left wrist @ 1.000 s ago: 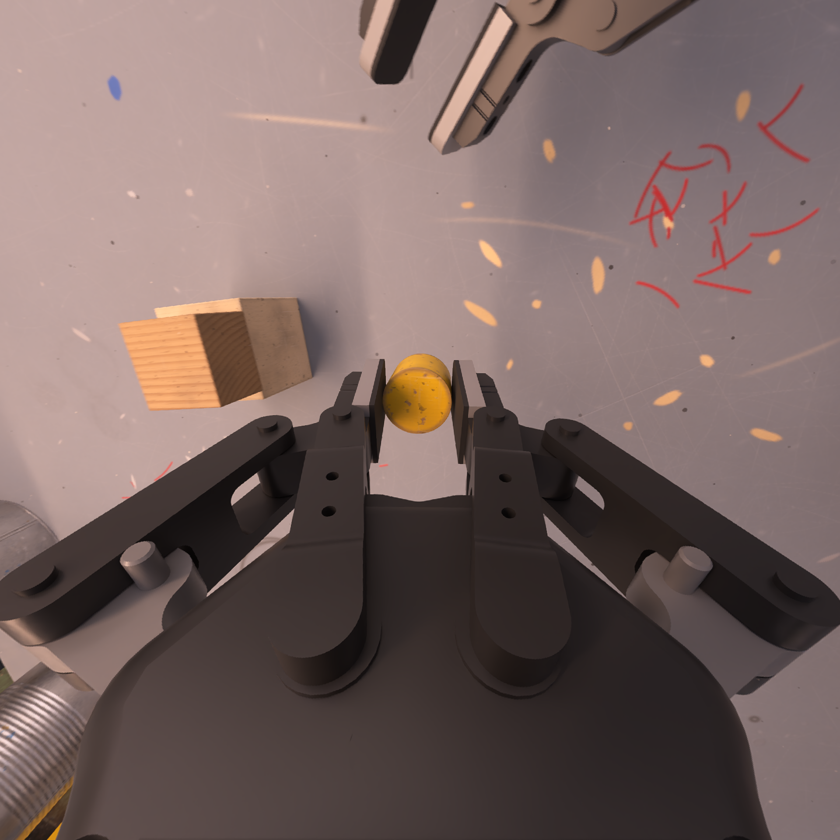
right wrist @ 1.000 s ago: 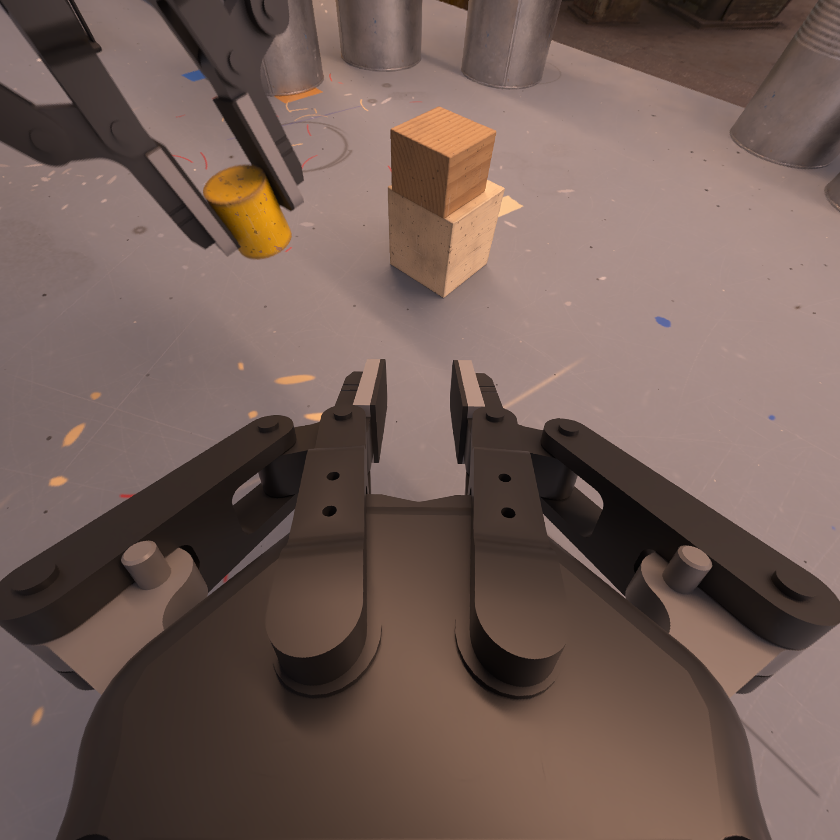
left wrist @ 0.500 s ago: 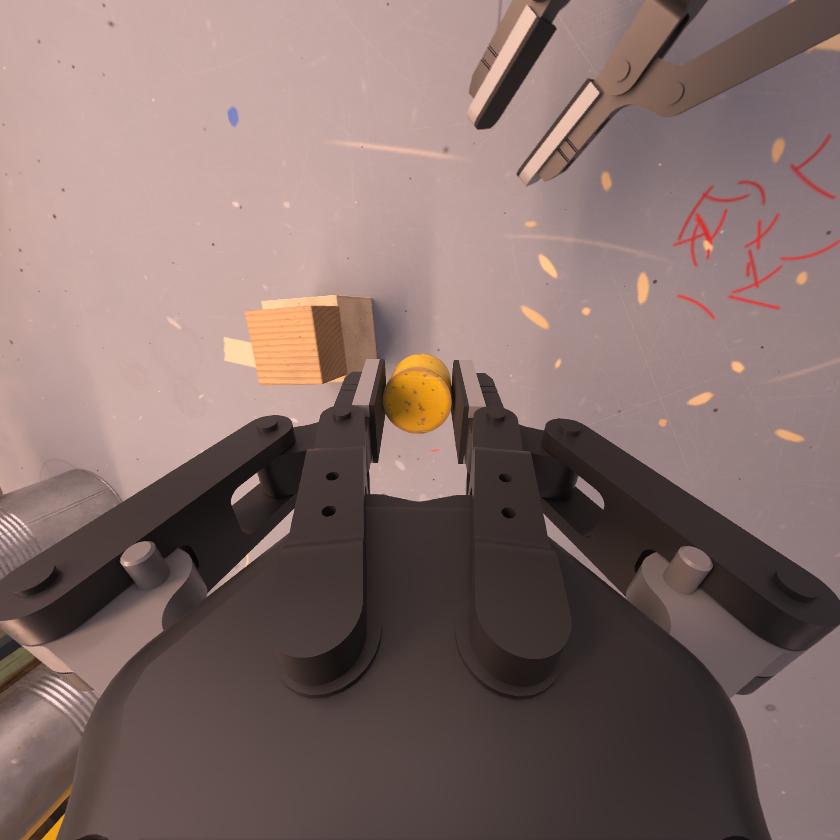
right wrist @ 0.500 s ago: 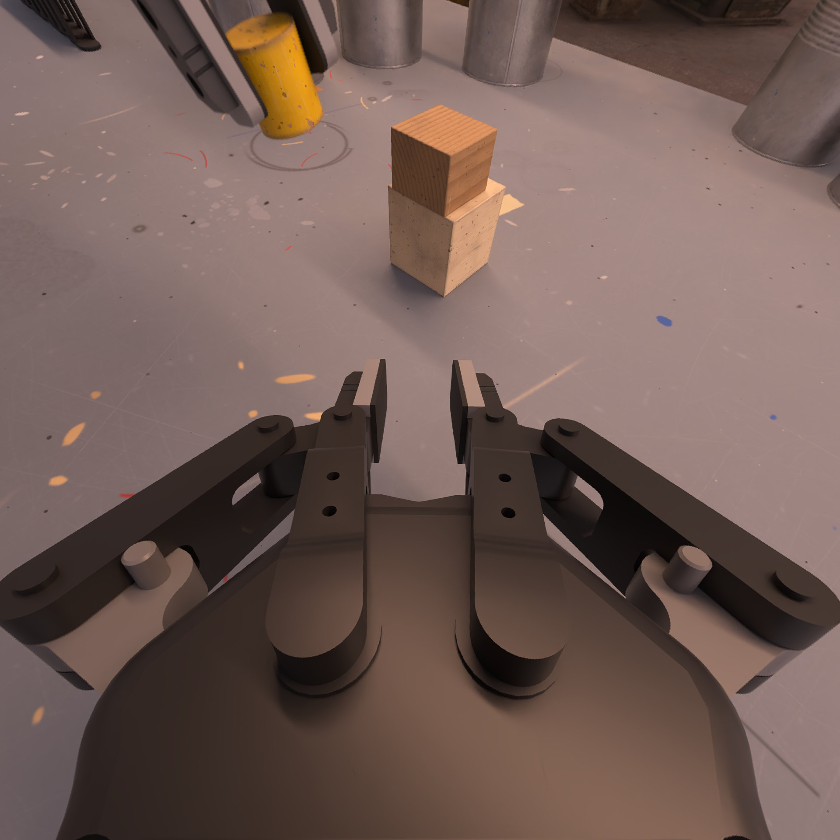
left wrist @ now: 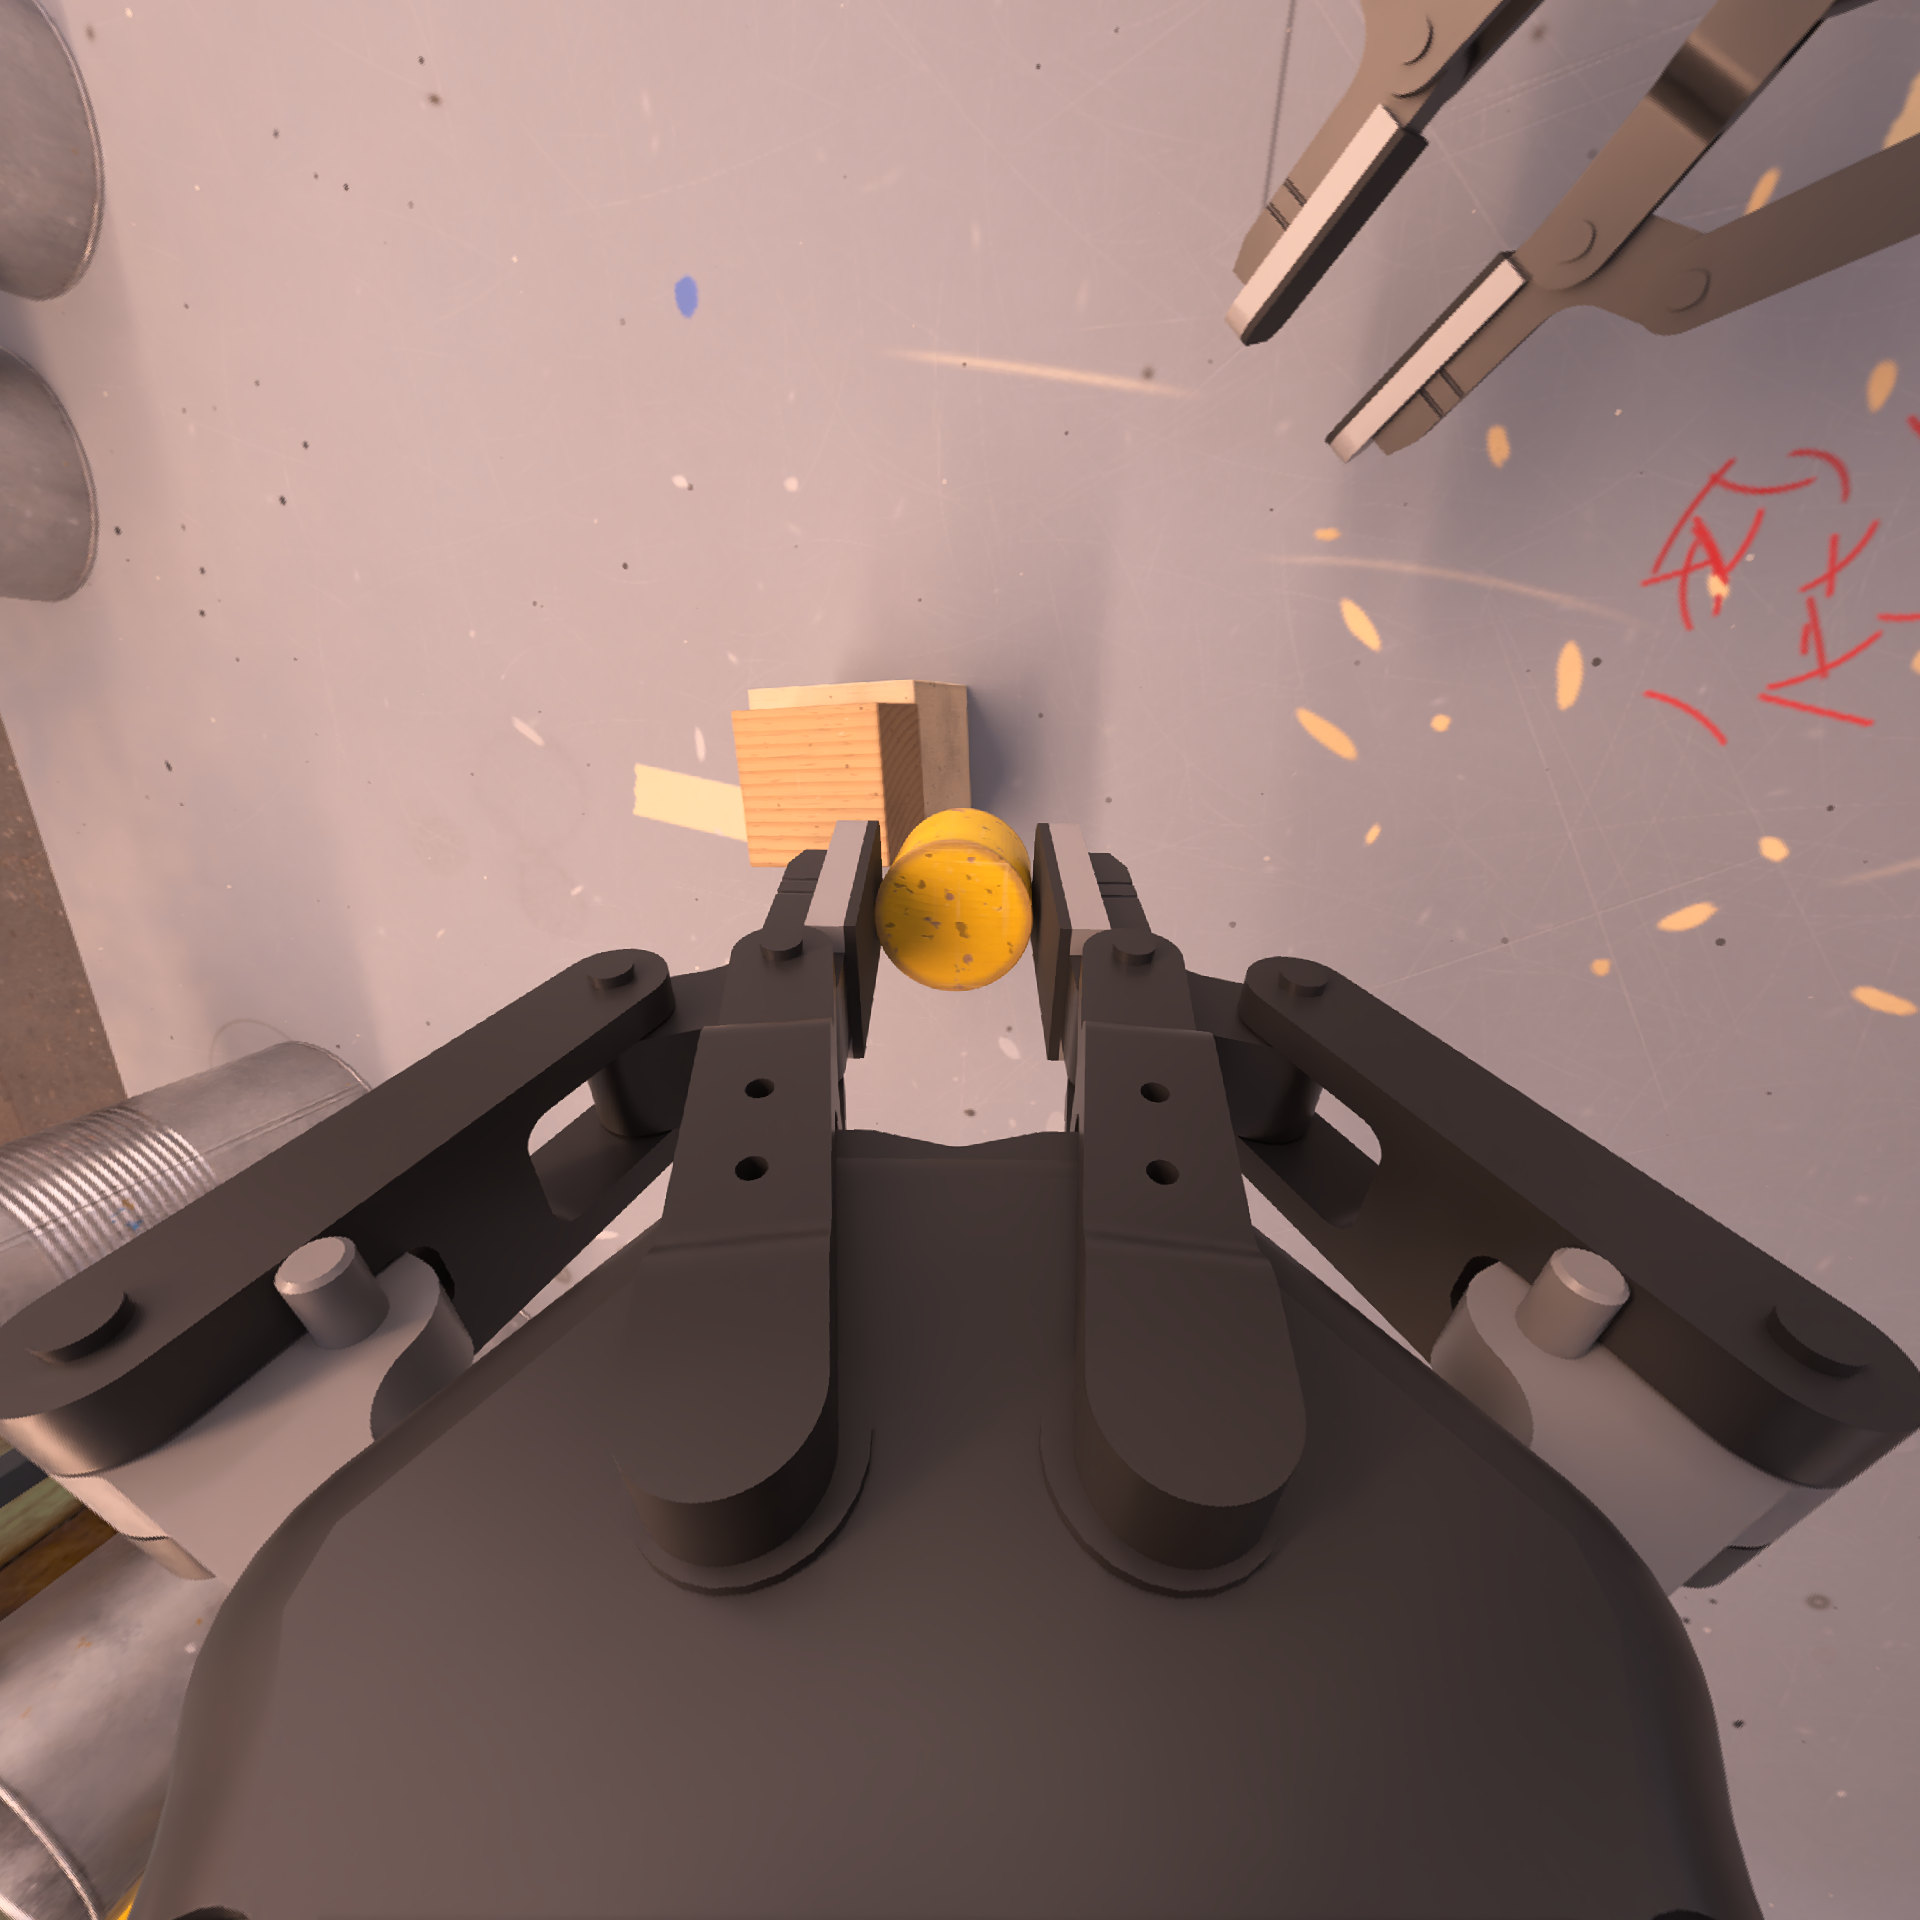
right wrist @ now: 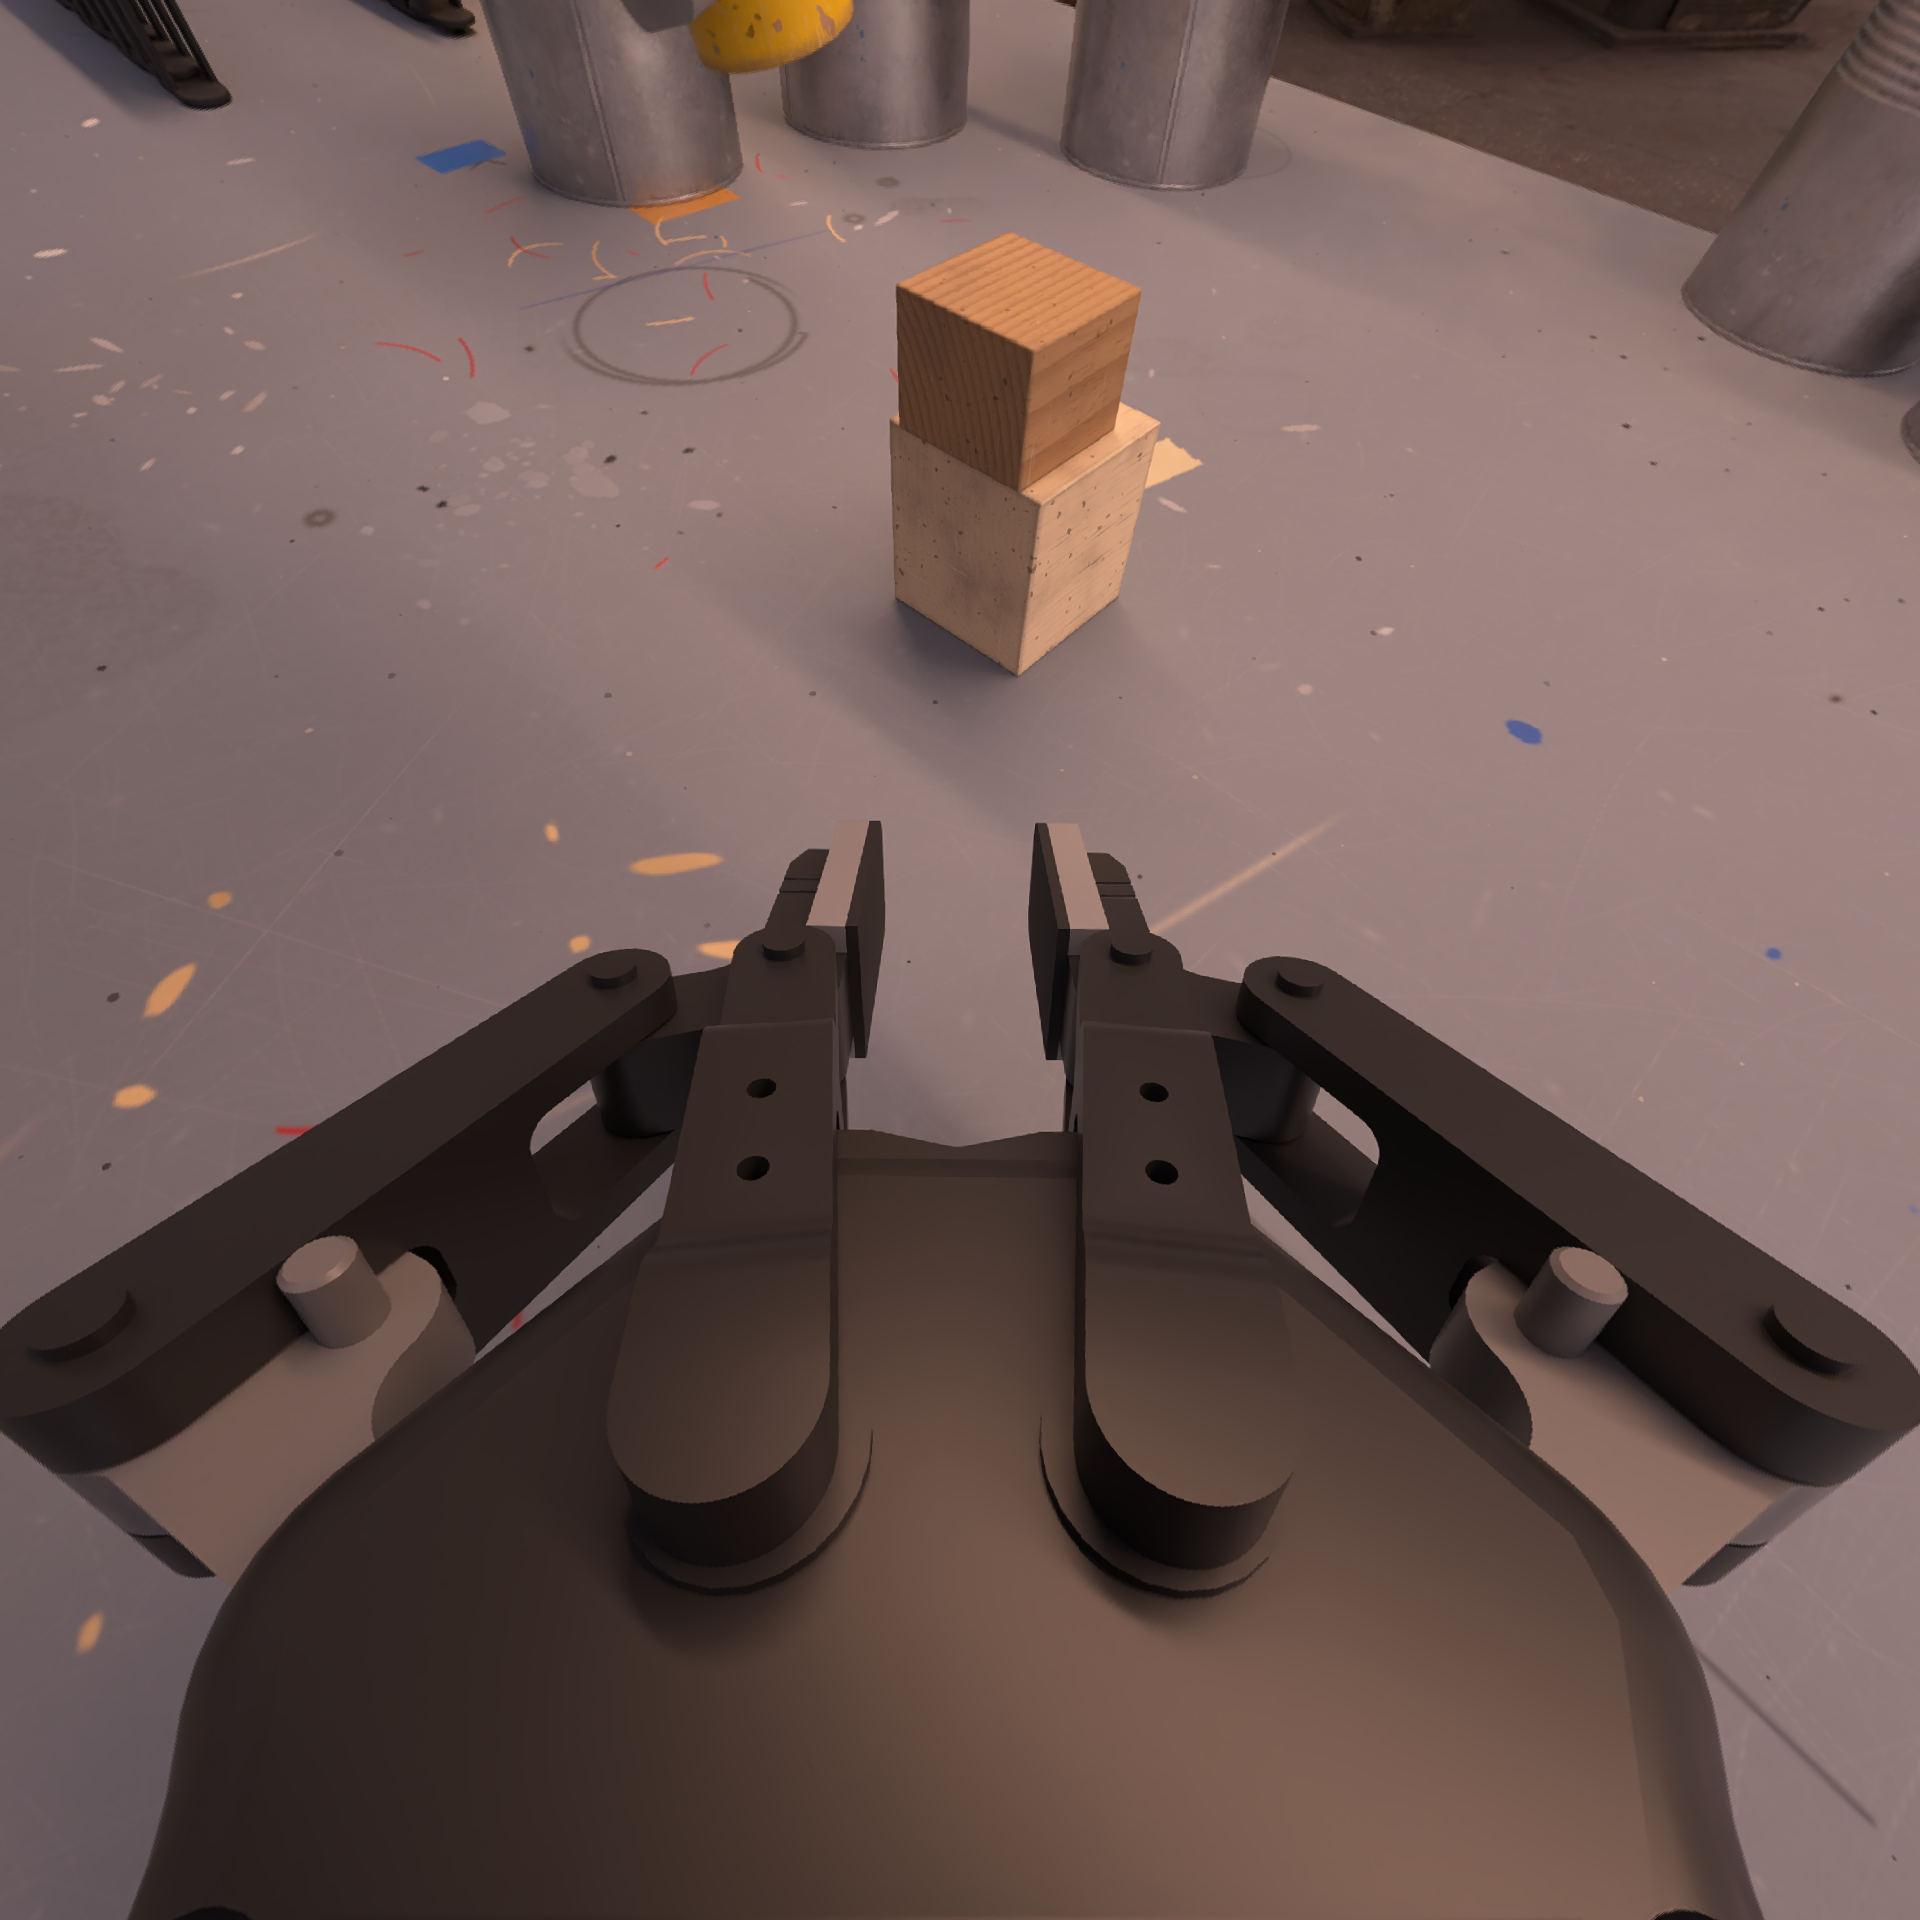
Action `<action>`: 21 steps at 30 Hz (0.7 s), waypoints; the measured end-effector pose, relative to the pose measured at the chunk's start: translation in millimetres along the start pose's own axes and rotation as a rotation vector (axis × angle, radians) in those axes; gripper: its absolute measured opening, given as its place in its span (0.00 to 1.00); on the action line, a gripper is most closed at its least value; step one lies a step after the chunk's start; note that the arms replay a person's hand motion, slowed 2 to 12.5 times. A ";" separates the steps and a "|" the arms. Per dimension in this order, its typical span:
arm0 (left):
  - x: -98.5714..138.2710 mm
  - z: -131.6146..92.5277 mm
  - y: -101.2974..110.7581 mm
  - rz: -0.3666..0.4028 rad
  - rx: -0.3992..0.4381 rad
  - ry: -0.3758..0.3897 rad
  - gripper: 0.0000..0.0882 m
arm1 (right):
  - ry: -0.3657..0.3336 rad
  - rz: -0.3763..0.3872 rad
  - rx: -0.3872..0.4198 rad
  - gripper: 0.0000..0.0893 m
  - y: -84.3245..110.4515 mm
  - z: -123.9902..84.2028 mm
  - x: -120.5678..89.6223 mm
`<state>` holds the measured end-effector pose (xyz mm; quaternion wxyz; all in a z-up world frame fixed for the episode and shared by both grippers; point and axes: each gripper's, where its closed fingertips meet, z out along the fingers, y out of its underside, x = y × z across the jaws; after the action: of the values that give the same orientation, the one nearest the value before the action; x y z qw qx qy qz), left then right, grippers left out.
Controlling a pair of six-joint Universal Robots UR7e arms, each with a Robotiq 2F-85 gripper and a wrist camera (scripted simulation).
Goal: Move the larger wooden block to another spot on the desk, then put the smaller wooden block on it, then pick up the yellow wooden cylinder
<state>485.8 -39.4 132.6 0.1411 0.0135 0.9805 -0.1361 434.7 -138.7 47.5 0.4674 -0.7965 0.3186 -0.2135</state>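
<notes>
My left gripper [left wrist: 956,831] is shut on the yellow wooden cylinder [left wrist: 954,914] and holds it high above the grey desk. In the right wrist view only the cylinder's bottom [right wrist: 769,31] shows at the top edge. The smaller, darker wooden block [right wrist: 1013,353] sits on the larger pale block [right wrist: 997,561], set towards one corner of it. In the left wrist view the stack is seen from above, smaller block [left wrist: 810,779] over larger block [left wrist: 940,727], just beyond the cylinder. My right gripper [right wrist: 956,873] is open and empty, low over the desk in front of the stack; it also shows in the left wrist view [left wrist: 1297,393].
Several metal cans stand along the desk's far side [right wrist: 623,104] [right wrist: 1174,94] and at the right [right wrist: 1818,270]. In the left wrist view cans show at the left edge [left wrist: 42,156] [left wrist: 125,1164]. A drawn ring [right wrist: 686,322] marks the desk left of the stack.
My left gripper has risen with the cylinder; the block stack looks smaller and has shifted under it. In the right wrist view the cylinder climbed to the top edge. The right gripper stayed still.
</notes>
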 end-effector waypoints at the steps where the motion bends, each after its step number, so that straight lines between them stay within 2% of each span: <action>1: -2.0 -0.4 -0.2 0.000 -0.001 -0.002 0.30 | 0.000 0.000 0.000 0.29 0.0 0.0 0.0; 21: -30.6 5.6 0.7 -0.013 -0.044 0.010 0.30 | -0.001 -0.001 -0.001 0.29 0.0 0.0 -0.3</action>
<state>516.8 -39.9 135.8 0.1356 0.0045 0.9840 -0.1153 434.5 -138.4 47.4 0.4671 -0.7970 0.3179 -0.2132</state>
